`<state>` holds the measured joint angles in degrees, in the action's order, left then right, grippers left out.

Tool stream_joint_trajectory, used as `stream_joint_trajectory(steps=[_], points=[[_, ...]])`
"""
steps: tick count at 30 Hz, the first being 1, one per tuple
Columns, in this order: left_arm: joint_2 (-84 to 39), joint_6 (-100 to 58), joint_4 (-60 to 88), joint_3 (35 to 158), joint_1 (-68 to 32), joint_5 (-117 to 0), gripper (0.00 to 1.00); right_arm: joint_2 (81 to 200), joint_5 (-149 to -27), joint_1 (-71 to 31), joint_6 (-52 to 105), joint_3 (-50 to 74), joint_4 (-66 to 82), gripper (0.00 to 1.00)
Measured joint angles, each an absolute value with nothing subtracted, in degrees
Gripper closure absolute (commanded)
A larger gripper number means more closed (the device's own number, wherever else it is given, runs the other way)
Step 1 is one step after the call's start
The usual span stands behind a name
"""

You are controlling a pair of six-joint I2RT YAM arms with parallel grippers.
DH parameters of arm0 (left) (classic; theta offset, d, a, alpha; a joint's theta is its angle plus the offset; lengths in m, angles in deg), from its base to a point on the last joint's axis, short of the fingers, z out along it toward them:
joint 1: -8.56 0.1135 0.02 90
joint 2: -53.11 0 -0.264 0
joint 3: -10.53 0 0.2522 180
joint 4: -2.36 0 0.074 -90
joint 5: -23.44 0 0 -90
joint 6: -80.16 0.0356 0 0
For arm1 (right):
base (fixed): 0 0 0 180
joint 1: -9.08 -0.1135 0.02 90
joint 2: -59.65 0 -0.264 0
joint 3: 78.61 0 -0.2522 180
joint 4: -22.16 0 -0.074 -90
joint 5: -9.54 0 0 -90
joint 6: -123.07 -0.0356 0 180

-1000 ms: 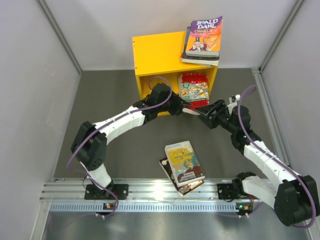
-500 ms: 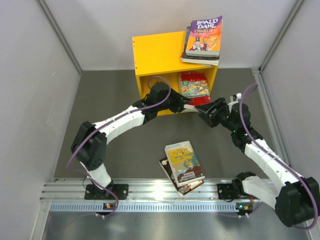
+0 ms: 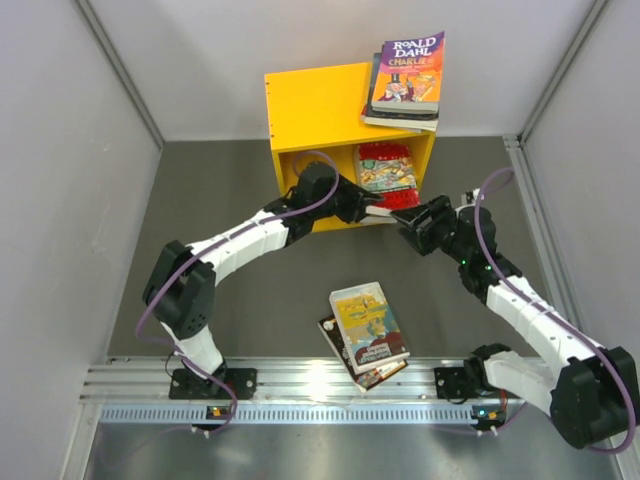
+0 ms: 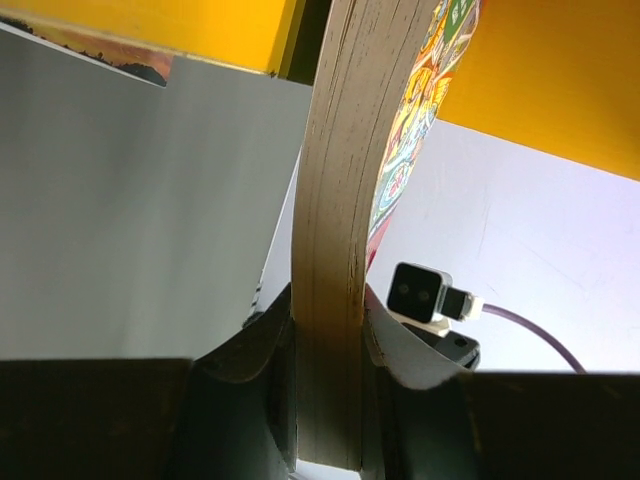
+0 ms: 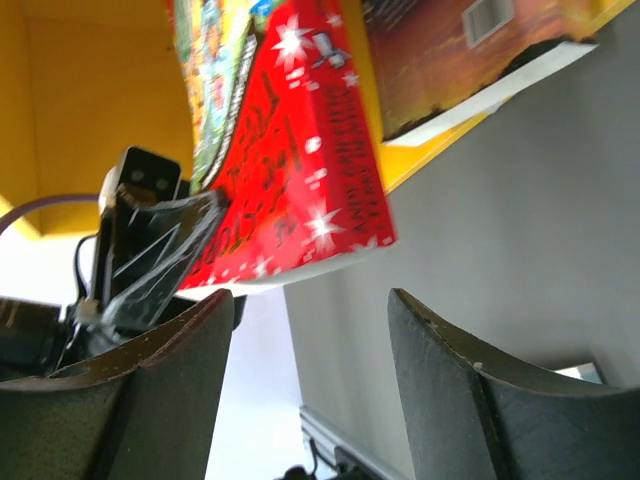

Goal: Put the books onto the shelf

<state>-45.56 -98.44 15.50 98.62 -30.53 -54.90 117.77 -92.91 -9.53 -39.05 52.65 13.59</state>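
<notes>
The left gripper (image 4: pixel 328 395) clamps a book (image 4: pixel 335 240) by its page edge between 2 dark fingers (image 4: pixel 245 380). The book bows upward, its colourful cover facing right. Yellow shelf panels (image 4: pixel 560 80) sit above; the other arm's camera (image 4: pixel 420 293) shows just beyond.

Red book (image 3: pixel 387 178) lying cover up in yellow shelf (image 3: pixel 310 105) opening; stack (image 3: pixel 405 80) on top; two books (image 3: pixel 368 330) on floor.
</notes>
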Motion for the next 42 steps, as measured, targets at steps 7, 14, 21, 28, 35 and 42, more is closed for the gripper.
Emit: stream_joint_trajectory(steps=[7, 14, 21, 28, 35, 42], points=[[-47.2, -98.9, 13.0, 98.6, -29.7, -54.6, 1.00, 123.6, -92.3, -9.6, -39.7, 50.4, 17.2, 0.54], [-48.5, -99.6, 10.3, 98.7, -28.4, -53.7, 1.00, 126.8, -92.3, -9.7, -40.2, 47.7, 19.5, 0.69], [-53.1, -97.1, 8.4, 103.2, -26.9, -49.2, 0.51, 130.3, -91.3, -9.6, -41.1, 46.2, 22.2, 0.79], [-55.9, -93.2, 11.5, 109.4, -26.8, -44.3, 0.34, 137.0, -91.0, -9.6, -41.5, 41.3, 23.3, 0.82], [-55.4, -89.1, 14.8, 110.5, -25.2, -45.5, 0.33, 142.4, -93.4, -9.7, -41.5, 36.7, 22.2, 0.83], [-51.8, -84.4, 24.2, 109.9, -25.3, -42.4, 0.34, 145.3, -92.7, -9.8, -41.5, 33.5, 23.1, 0.84]])
